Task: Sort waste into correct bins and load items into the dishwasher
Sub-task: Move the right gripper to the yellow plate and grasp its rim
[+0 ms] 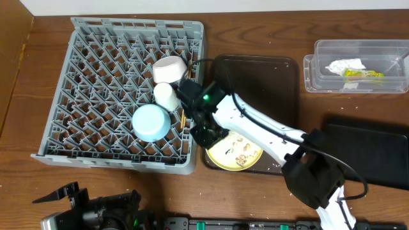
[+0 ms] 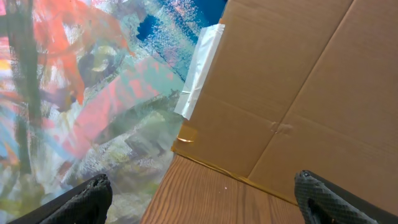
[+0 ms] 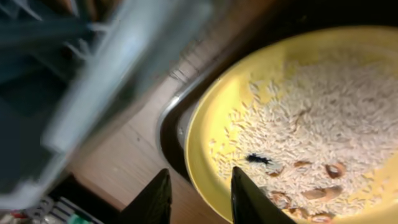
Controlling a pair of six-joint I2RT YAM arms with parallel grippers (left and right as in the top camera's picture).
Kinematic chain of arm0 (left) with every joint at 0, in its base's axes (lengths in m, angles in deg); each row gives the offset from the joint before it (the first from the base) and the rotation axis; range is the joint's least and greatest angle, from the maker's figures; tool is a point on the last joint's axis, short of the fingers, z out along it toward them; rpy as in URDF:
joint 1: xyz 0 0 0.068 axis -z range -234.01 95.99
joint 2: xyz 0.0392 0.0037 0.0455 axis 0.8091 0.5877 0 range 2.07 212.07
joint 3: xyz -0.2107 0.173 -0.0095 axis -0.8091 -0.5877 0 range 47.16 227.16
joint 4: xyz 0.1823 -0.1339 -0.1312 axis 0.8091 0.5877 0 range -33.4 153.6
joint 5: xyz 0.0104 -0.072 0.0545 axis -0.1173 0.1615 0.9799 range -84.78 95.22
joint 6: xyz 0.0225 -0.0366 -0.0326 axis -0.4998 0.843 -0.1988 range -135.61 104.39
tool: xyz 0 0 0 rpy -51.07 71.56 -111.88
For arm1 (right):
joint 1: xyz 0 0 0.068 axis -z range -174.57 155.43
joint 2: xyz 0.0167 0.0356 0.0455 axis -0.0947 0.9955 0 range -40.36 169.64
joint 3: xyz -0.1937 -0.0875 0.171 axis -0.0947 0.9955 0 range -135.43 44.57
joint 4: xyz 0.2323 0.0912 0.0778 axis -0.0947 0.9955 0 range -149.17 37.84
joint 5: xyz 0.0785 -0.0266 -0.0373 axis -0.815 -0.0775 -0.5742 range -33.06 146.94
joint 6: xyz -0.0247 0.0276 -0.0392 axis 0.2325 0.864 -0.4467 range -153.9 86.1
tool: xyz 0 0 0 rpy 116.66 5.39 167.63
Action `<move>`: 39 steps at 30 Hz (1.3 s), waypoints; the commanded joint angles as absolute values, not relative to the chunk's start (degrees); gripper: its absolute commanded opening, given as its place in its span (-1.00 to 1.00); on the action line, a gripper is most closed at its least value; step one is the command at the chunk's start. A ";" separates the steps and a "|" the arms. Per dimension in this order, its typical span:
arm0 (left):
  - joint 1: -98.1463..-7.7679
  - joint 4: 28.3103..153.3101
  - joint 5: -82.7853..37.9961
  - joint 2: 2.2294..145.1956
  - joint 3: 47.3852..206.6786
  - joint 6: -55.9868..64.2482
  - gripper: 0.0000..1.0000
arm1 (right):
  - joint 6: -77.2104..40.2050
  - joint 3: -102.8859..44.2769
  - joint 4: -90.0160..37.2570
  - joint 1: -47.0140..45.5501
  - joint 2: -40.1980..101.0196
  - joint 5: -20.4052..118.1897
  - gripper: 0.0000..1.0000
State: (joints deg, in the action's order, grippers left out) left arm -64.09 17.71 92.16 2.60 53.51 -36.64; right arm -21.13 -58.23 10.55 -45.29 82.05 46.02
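The yellow plate (image 1: 236, 153) lies on the dark brown tray (image 1: 268, 76), covered in pale crumbs (image 3: 311, 124). My right gripper (image 3: 200, 193) is open and straddles the plate's near rim (image 3: 202, 149): one finger is over the crumbs, the other is outside the rim with a gap showing. From overhead, that gripper (image 1: 208, 136) hangs at the plate's left edge, next to the grey dish rack (image 1: 96, 83). The rack holds a white bowl (image 1: 169, 67), a white cup (image 1: 165, 94) and a light blue bowl (image 1: 151, 122). My left gripper (image 2: 202, 199) is open and empty.
The clear tub (image 1: 358, 67) at the back right holds the white napkin (image 1: 345, 65) and the yellow-green wrapper (image 1: 364, 74). A flat black bin (image 1: 370, 153) lies at the right. The left arm (image 1: 96, 207) rests at the front left edge, facing cardboard (image 2: 298, 93).
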 commanded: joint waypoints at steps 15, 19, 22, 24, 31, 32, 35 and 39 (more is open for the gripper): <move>-64.22 17.49 95.11 2.29 54.47 -36.97 0.89 | -16.84 -53.97 9.96 -32.81 82.11 51.55 -0.33; -64.22 17.47 95.11 2.29 54.47 -36.99 0.89 | -21.08 -53.86 8.06 -29.07 82.14 48.82 -0.51; -64.22 17.49 95.11 2.29 54.47 -36.99 0.89 | -21.80 -52.86 7.03 -28.44 82.14 47.88 -0.70; -64.22 17.49 95.13 2.29 54.47 -36.97 0.89 | -21.72 -51.74 6.35 -28.50 82.14 47.85 -0.98; -64.22 17.47 95.11 2.29 54.47 -36.97 0.89 | -16.95 -43.83 -0.42 -28.92 82.14 51.07 -0.98; -64.22 17.47 95.11 2.29 54.47 -36.97 0.89 | -16.97 -43.39 -0.71 -28.70 82.14 50.87 -0.98; -64.22 17.49 95.11 2.29 54.47 -36.99 0.89 | -16.97 -42.84 -1.89 -27.82 82.14 50.46 -0.98; -64.22 17.49 95.11 2.29 54.47 -36.97 0.89 | -16.99 -42.84 -2.19 -26.08 82.14 50.54 -0.98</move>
State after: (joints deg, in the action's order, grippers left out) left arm -64.09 17.71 92.16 2.60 53.51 -36.64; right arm -17.96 -43.33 -1.87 -27.74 82.03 49.62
